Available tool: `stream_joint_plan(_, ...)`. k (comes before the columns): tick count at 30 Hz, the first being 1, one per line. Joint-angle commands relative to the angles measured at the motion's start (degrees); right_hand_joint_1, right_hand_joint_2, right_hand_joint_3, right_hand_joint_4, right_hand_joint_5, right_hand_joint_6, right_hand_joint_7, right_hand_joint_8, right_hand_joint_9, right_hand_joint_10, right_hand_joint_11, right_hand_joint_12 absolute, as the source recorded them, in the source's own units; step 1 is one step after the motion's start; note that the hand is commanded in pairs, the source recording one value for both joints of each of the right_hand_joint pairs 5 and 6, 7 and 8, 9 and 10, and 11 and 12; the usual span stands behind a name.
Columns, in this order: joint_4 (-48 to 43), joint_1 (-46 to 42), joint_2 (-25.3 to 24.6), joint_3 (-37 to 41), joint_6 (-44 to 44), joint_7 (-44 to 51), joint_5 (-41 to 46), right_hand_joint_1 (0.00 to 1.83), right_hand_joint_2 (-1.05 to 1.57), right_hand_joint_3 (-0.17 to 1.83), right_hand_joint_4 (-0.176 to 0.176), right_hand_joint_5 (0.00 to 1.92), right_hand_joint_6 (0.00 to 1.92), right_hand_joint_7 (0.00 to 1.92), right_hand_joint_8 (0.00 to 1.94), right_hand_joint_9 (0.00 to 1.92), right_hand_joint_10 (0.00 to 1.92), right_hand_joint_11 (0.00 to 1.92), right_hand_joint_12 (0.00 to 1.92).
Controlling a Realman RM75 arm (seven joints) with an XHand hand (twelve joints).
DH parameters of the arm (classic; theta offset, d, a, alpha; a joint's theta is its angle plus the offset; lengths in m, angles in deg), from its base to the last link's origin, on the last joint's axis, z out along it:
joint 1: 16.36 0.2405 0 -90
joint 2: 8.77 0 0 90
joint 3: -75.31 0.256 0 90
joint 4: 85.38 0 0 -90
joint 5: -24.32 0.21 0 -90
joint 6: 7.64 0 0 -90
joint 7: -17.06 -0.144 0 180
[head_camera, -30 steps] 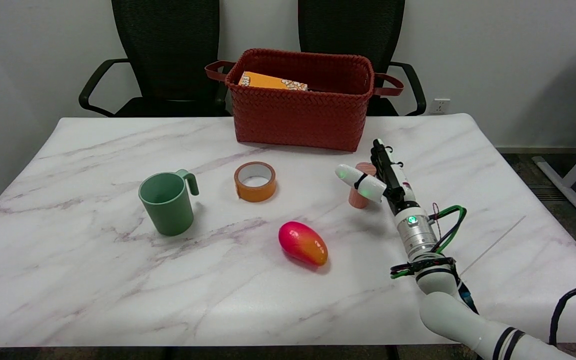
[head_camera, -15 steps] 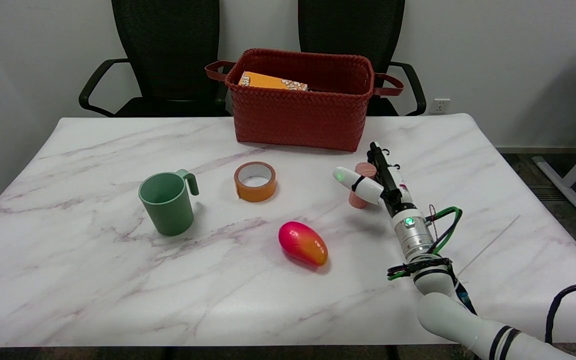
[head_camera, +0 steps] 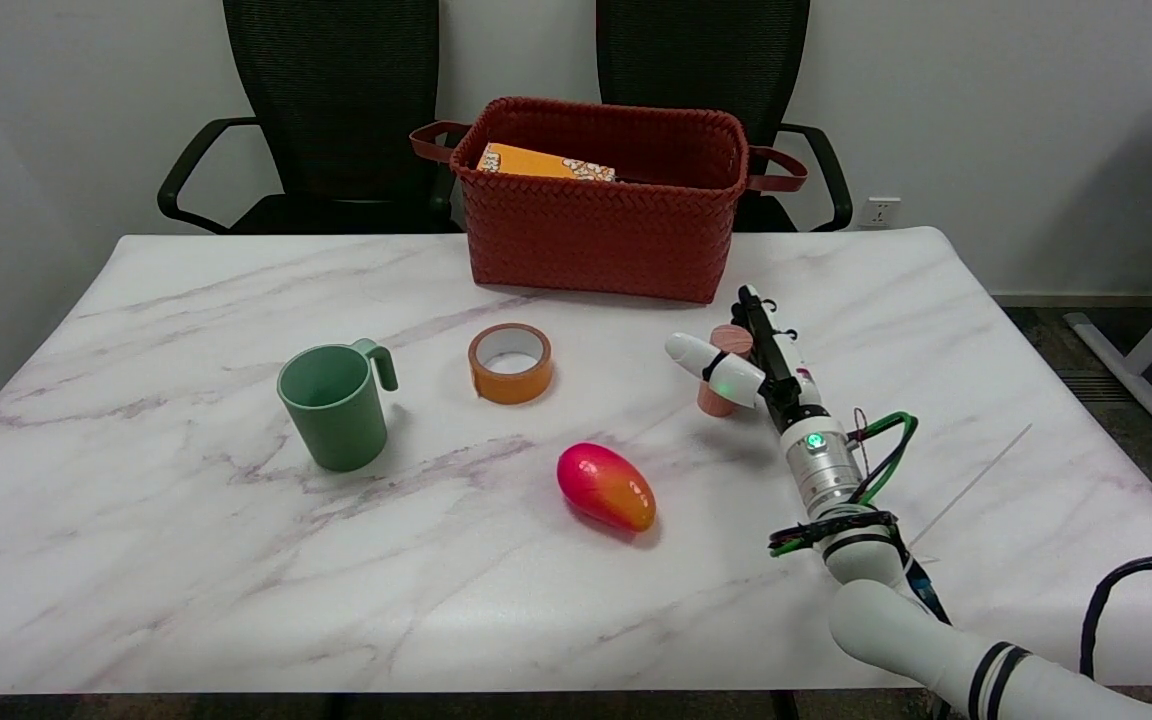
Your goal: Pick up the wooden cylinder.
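Cylinder (head_camera: 722,372) stands upright on surface (head_camera: 236,560) near basket (head_camera: 604,225), right hand (head_camera: 751,362) bracketing it, thumb front, fingers behind, grip apparently not closed yet.

Single head view: above table (head_camera: 236,560) near side, facing across.

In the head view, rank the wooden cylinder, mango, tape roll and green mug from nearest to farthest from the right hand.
1. Wooden cylinder, right at the right hand.
2. Mango, nearer the camera, to its left.
3. Tape roll, mid-table.
4. Green mug, far left.
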Motion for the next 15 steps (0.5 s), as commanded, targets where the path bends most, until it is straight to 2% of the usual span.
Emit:
stream_joint_plan(1,4.3,2.1,-0.8,-0.8,-0.1,-3.5,-0.5,0.76,0.67,-0.17,0.000,0.00,0.00,0.13,0.13,0.15,0.15,0.20,0.20)
stream_joint_plan(4,4.3,2.1,-0.8,-0.8,0.1,-3.5,-0.5,0.76,0.67,-0.17,0.000,0.00,0.00,0.18,0.18,0.21,0.21,0.22,0.22)
stream_joint_plan(8,4.1,2.0,-0.8,-0.5,0.2,-3.5,-0.5,0.76,0.68,-0.17,0.000,0.03,0.03,0.34,0.34,0.38,0.38,0.38,0.38)
stream_joint_plan(9,3.8,2.0,-0.8,-0.4,0.3,-3.5,-0.5,0.75,0.69,-0.17,0.000,0.15,0.15,0.49,0.49,0.46,0.46,0.51,0.51)
stream_joint_plan(10,3.6,2.0,-0.8,-0.4,0.3,-3.5,-0.3,0.75,0.70,-0.17,0.000,0.22,0.22,0.53,0.53,0.51,0.51,0.60,0.60)
stream_joint_plan(12,3.6,2.0,-0.8,-0.3,0.7,-4.0,-0.3,0.75,0.73,-0.17,0.000,0.44,0.44,0.63,0.63,0.77,0.77,0.99,0.99)
stream_joint_plan(13,3.6,2.0,-0.8,-0.3,1.1,-4.7,-0.4,0.75,0.75,-0.17,0.000,0.57,0.57,1.17,1.17,0.97,0.97,1.32,1.32)
stream_joint_plan(14,3.6,2.0,-0.8,-0.3,1.3,-5.2,-0.4,0.74,0.76,-0.17,0.000,0.69,0.69,1.29,1.29,1.11,1.11,1.48,1.48)
stream_joint_plan(15,3.7,2.0,-0.8,-0.4,1.8,-5.9,-0.4,0.71,0.77,-0.17,0.000,0.99,0.99,1.46,1.46,1.33,1.33,1.67,1.67)
